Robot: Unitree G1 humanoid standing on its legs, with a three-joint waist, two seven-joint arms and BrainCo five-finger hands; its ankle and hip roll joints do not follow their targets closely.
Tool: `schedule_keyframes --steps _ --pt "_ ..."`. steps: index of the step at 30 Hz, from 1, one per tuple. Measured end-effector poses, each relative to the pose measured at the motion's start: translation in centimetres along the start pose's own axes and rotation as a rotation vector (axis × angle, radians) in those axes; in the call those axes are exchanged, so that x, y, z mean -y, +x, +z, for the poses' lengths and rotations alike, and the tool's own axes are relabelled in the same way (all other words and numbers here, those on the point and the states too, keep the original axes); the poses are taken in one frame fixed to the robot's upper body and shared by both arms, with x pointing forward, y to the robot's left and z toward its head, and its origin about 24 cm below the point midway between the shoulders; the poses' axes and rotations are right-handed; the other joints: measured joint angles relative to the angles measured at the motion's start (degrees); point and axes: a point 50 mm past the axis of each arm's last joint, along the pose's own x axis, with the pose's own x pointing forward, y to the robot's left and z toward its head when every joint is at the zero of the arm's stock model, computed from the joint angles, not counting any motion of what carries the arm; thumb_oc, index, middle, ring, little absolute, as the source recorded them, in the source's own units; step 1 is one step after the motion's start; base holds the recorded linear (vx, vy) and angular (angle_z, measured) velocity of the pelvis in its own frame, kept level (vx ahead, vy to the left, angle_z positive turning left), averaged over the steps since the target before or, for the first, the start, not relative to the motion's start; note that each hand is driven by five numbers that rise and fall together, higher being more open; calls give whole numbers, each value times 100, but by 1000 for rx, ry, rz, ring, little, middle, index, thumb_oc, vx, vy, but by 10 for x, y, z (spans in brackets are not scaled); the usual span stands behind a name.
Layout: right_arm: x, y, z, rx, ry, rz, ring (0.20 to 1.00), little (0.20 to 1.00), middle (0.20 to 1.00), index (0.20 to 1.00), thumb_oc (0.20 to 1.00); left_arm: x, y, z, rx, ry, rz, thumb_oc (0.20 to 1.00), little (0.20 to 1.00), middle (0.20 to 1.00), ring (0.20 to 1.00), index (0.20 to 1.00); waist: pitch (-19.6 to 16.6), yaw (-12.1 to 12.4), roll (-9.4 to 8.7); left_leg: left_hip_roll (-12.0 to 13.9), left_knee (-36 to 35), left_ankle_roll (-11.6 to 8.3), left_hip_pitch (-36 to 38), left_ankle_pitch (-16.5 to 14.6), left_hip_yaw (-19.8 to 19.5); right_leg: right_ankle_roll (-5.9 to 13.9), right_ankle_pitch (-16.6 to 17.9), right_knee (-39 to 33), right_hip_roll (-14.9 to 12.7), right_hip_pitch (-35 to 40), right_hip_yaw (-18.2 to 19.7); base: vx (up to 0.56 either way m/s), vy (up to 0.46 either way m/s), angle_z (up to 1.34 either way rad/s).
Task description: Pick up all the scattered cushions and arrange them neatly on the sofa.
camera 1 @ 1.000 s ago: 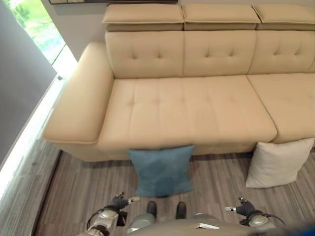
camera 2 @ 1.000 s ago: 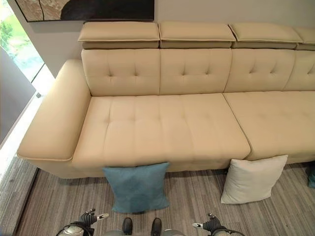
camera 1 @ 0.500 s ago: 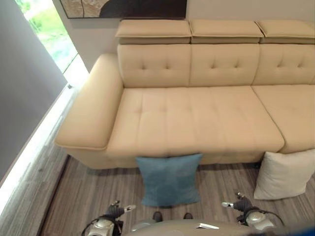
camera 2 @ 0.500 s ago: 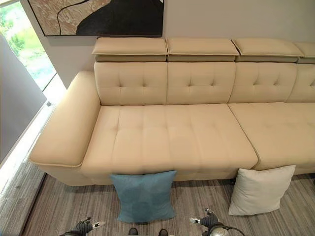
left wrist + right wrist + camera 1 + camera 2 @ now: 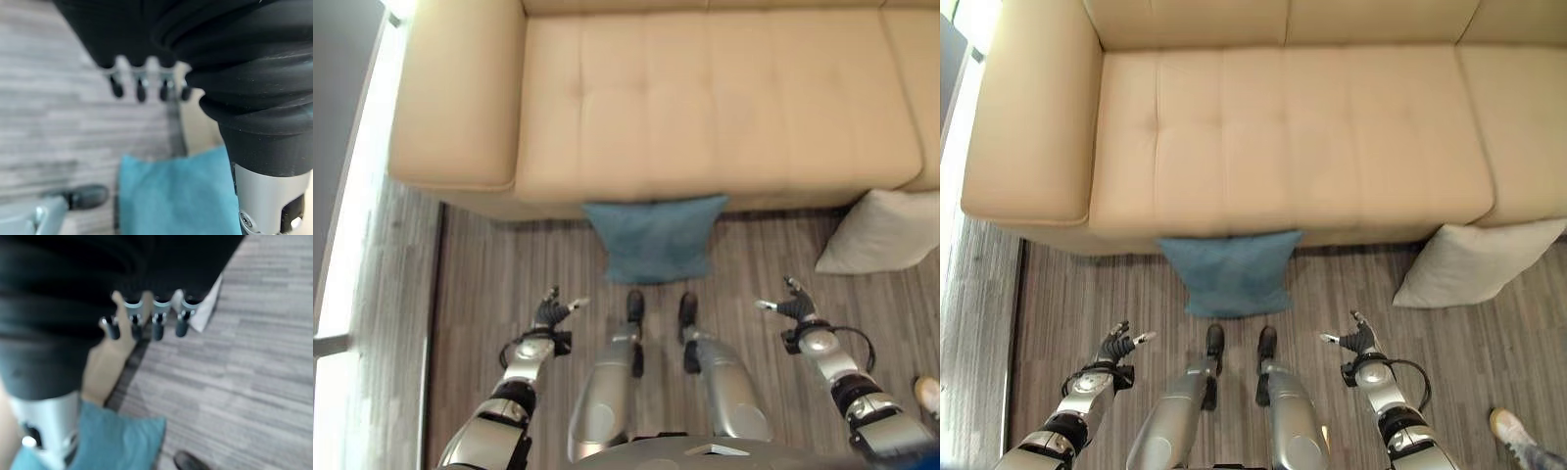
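Best to go for the blue cushion (image 5: pixel 1231 273) first; leaning on the front of the sofa (image 5: pixel 1263 137), bottom edge on the wood floor (image 5: pixel 1332 294), right in front; both hands low and well apart from it, so a bend down and a reach forward needed. Left hand (image 5: pixel 1116 347) out to one side, right hand (image 5: pixel 1359 341) out to the other; fingers on both relaxed and a little apart, holding nothing. Good plan: one hand on each side edge, a soft squeeze, a lift, then up onto the seat, standing against the back.

Blue cushion square, soft, a bit fuzzy; white cushion (image 5: pixel 1474 261) plump, also leaning on the sofa front, off to the right. Sofa tan, smooth like leather, stitched in squares; floor grey striped planks.
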Motion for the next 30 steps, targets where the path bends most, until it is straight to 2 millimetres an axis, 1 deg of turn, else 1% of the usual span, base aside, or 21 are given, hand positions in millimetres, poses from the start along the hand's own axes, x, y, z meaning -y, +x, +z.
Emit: schedule_keyframes --steps 1,5,8,10,11,12,17,18,20,22,24,26,27,30 --pt "0 1 6 20 8 -12 1000 1000 1000 1000 1000 -1 0 2 8 -16 10 1000 1000 1000 1000 1000 2 19 0 -17 -29 0 -136 0 27 30 17 -8 -24 -157 9 -61 33 -5" --pt "-1 3 18 60 37 -38 1000 1000 1000 1000 1000 0 1 10 46 -34 21 1000 1000 1000 1000 1000 8 25 -14 -34 14 25 -318 23 62 40 19 100 -61 -369 17 -55 20 0" --pt "2 9 36 110 50 -64 1000 1000 1000 1000 1000 5 3 18 69 -18 11 1000 1000 1000 1000 1000 -2 4 -14 -38 50 60 -471 109 65 74 25 196 -69 -535 16 -78 -2 2" --pt "5 13 54 156 66 -82 1000 1000 1000 1000 1000 11 7 34 115 -8 1 1000 1000 1000 1000 1000 3 10 -23 -42 154 80 -723 102 70 53 -25 346 -89 -797 15 -69 -25 4" --pt "6 15 59 169 71 -91 1000 1000 1000 1000 1000 14 9 42 140 -1 -6 1000 1000 1000 1000 1000 -6 0 -25 -46 209 73 -884 113 70 52 -25 392 -98 -959 14 -58 -22 4" --pt "9 19 85 240 85 -109 1000 1000 1000 1000 1000 21 12 66 207 -2 -23 1000 1000 1000 1000 1000 6 -15 -30 -48 228 101 -1102 163 71 -3 34 449 -104 -1185 3 -58 -22 7" --pt "15 21 125 362 121 -147 1000 1000 1000 1000 1000 32 13 104 326 -28 -51 1000 1000 1000 1000 1000 15 -61 -61 -51 391 173 -1304 133 63 10 -48 592 -127 -1369 0 -20 -20 2" --pt "17 21 131 381 127 -156 1000 1000 1000 1000 1000 33 12 113 358 -29 -58 1000 1000 1000 1000 1000 24 -59 -79 -53 408 149 -1392 109 63 1 -57 632 -129 -1469 1 -23 -17 3" --pt "16 21 135 389 130 -156 1000 1000 1000 1000 1000 35 12 121 377 -42 -60 1000 1000 1000 1000 1000 48 -46 -121 -60 401 152 -1474 155 53 -17 -49 654 -132 -1559 -3 9 -30 2" --pt "11 20 134 391 116 -143 1000 1000 1000 1000 1000 37 11 122 386 -45 -59 1000 1000 1000 1000 1000 58 -62 -143 -62 412 136 -1479 90 43 32 -149 680 -139 -1564 -6 10 -26 2" --pt "12 20 133 389 117 -148 1000 1000 1000 1000 1000 38 11 124 395 -48 -61 1000 1000 1000 1000 1000 48 -68 -159 -68 407 136 -1526 92 43 33 -150 698 -145 -1629 -2 -34 -17 0" --pt "15 20 141 409 125 -169 1000 1000 1000 1000 1000 38 11 135 423 -54 -48 1000 1000 1000 1000 1000 38 -82 -191 -72 433 132 -1789 115 40 28 -141 748 -150 -1898 0 -40 -29 1" --pt "16 20 144 414 127 -172 1000 1000 1000 1000 1000 39 11 138 430 -55 -49 1000 1000 1000 1000 1000 40 -88 -196 -71 450 144 -1862 129 38 -16 -105 762 -151 -1962 -9 -32 -25 4" --pt "19 21 158 444 141 -194 1000 1000 1000 1000 1000 42 10 152 464 -60 -56 1000 1000 1000 1000 1000 58 -98 -240 -68 603 172 -2210 147 24 -25 -94 841 -160 -2271 -22 0 0 0"
